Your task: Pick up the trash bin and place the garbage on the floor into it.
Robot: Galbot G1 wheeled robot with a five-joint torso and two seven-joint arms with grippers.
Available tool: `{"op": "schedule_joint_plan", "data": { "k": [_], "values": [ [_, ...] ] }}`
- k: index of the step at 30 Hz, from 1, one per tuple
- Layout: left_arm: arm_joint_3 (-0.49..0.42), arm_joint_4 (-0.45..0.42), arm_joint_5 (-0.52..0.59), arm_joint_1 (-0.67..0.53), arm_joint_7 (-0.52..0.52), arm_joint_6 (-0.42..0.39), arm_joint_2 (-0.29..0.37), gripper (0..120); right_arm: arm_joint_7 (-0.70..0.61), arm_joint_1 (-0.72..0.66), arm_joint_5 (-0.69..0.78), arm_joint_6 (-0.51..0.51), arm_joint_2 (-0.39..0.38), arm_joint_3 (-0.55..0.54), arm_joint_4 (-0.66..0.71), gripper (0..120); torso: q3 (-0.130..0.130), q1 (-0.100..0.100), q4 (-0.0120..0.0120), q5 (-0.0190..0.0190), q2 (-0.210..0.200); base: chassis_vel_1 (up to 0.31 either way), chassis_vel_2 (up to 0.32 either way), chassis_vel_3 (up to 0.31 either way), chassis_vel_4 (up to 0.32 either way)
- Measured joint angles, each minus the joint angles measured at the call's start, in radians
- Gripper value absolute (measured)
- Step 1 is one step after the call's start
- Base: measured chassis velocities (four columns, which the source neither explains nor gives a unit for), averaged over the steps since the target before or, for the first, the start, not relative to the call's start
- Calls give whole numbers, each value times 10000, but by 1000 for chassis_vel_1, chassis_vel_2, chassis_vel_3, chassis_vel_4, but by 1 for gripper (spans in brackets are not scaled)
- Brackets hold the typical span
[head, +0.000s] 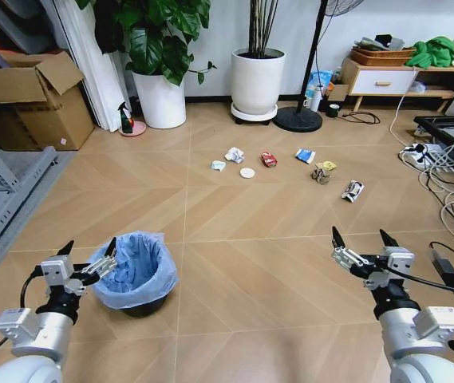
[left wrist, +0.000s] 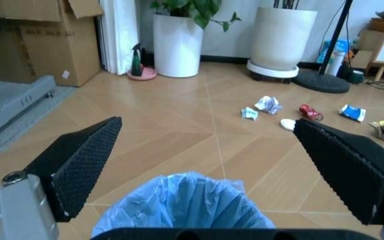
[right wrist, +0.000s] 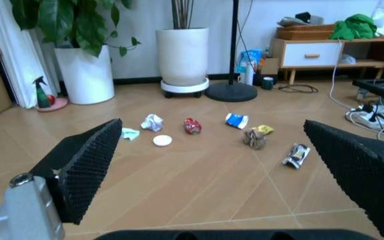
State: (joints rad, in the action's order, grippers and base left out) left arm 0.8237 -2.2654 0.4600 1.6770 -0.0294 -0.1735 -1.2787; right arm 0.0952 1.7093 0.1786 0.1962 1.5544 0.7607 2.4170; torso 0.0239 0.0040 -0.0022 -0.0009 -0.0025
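Barely begun: the bin (head: 135, 271) sat ungrasped by the left gripper (head: 88, 255), both grippers' jaws apart and empty, right gripper (head: 363, 238) idle, garbage (head: 268, 159) scattered on the floor (head: 234, 231).

My two arms end in rounded white shells, each ringed by a black collar, with small grey-white boxes bolted on the side. My left gripper (head: 88, 255) and right gripper (head: 364, 238) carry black, pointed fingers (left wrist: 78, 162) with a dimpled, textured inner face. Black cables loop beside each wrist, and a silver screw head sits on the grey bracket.
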Motion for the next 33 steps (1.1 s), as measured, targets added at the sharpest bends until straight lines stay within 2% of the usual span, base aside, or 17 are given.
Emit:
{"op": "schedule_joint_plan", "data": {
  "k": [16, 25, 28, 33],
  "values": [
    [45, 230, 206, -152, -30, -382, 422, 100, -43, -4, -12, 46, -38, 0, 62, 100, 0, 0, 1, 0, 0, 0, 0, 0, 0],
    [84, 945, 470, -764, 21, -1260, 1036, 100, -68, -26, 3, 24, -89, 3, 13, 100, 0, 0, 0, -2, 0, 0, 0, 0, 0],
    [54, 1390, 799, -1159, 41, -1910, 1354, 100, -70, -35, 8, 9, -122, -9, -38, 100, 0, 0, 0, -2, 0, 0, 0, 0, 0],
    [-4, 1800, 893, -1412, 9, -2252, 1605, 100, -71, -55, 10, 6, -157, -38, -76, 100, 0, 0, 0, -1, 0, 0, 0, 0, 0]
  ]
}}
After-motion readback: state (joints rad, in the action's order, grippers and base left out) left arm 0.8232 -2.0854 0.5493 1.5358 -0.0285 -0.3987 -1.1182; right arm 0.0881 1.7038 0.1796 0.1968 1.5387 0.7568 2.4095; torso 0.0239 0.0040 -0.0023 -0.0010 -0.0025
